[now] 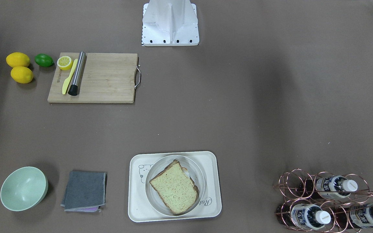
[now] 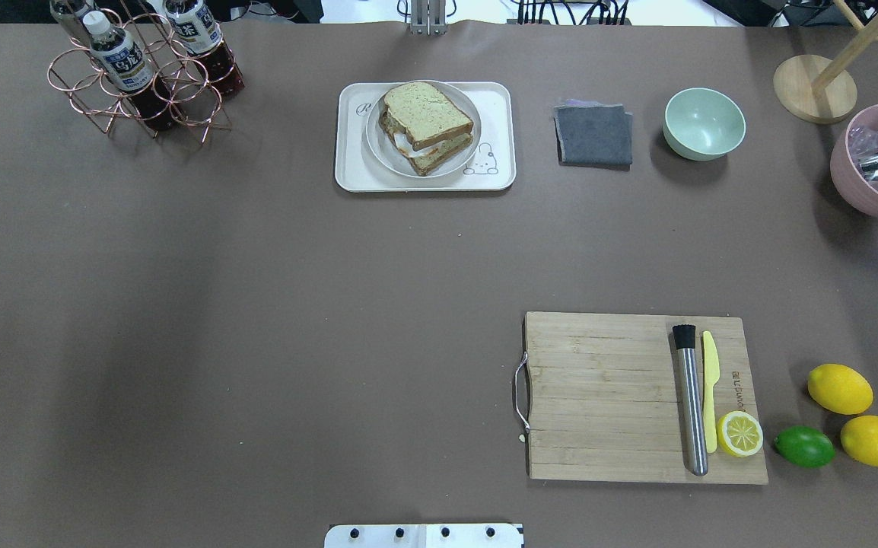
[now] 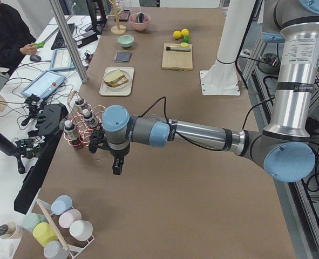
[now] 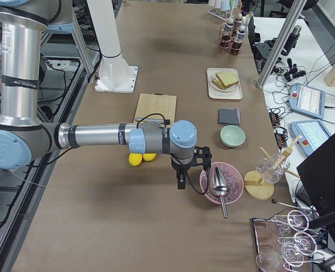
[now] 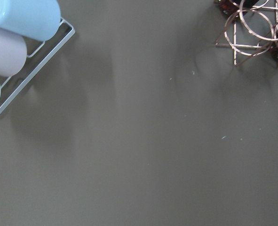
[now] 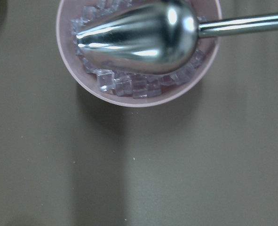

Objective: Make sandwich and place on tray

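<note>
The sandwich point(image 1: 175, 187), two speckled bread slices with white egg showing between them point(image 2: 408, 146), lies on a round pale-grey plate point(image 1: 160, 166). The plate stands on the cream tray point(image 1: 138, 207) at the table's far side from the robot base. My left gripper point(image 3: 117, 167) hangs over bare table near the bottle rack, far from the tray. My right gripper point(image 4: 181, 182) hangs beside the pink bowl, also far from the tray. Both show only in the side views, so I cannot tell whether they are open or shut.
A wooden cutting board point(image 2: 606, 396) holds a steel muddler, yellow knife and lemon half; two lemons and a lime point(image 2: 804, 446) lie beside it. A grey cloth point(image 2: 593, 135), green bowl point(image 2: 704, 123), pink ice bowl with scoop point(image 6: 139, 47), copper bottle rack point(image 2: 142, 76) and cup rack point(image 5: 16, 42) stand around.
</note>
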Controlling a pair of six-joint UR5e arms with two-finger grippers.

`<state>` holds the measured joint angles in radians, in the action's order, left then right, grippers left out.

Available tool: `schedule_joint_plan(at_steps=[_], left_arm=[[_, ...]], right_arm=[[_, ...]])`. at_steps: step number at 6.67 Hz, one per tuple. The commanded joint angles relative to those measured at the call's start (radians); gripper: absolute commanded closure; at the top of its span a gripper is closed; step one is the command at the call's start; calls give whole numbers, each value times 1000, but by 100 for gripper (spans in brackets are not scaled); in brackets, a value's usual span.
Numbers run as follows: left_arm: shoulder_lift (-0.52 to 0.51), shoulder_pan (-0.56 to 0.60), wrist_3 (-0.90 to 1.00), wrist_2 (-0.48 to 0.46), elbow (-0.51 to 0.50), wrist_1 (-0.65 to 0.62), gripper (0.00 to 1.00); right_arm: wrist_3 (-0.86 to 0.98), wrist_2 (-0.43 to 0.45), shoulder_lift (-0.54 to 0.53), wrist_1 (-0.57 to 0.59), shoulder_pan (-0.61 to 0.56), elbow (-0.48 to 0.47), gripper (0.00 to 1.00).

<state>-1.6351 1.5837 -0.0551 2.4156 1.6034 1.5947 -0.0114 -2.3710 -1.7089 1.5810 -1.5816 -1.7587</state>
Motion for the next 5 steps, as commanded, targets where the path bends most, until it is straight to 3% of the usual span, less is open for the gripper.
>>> schedule_joint_plan(at_steps=[1, 5], left_arm=[[9, 2, 6, 19, -29, -1, 2], [35, 22, 4, 54, -30, 2, 2]], right_arm=[[2, -1, -11, -1, -29, 36, 0], [1, -4, 3, -1, -38, 48, 0]])
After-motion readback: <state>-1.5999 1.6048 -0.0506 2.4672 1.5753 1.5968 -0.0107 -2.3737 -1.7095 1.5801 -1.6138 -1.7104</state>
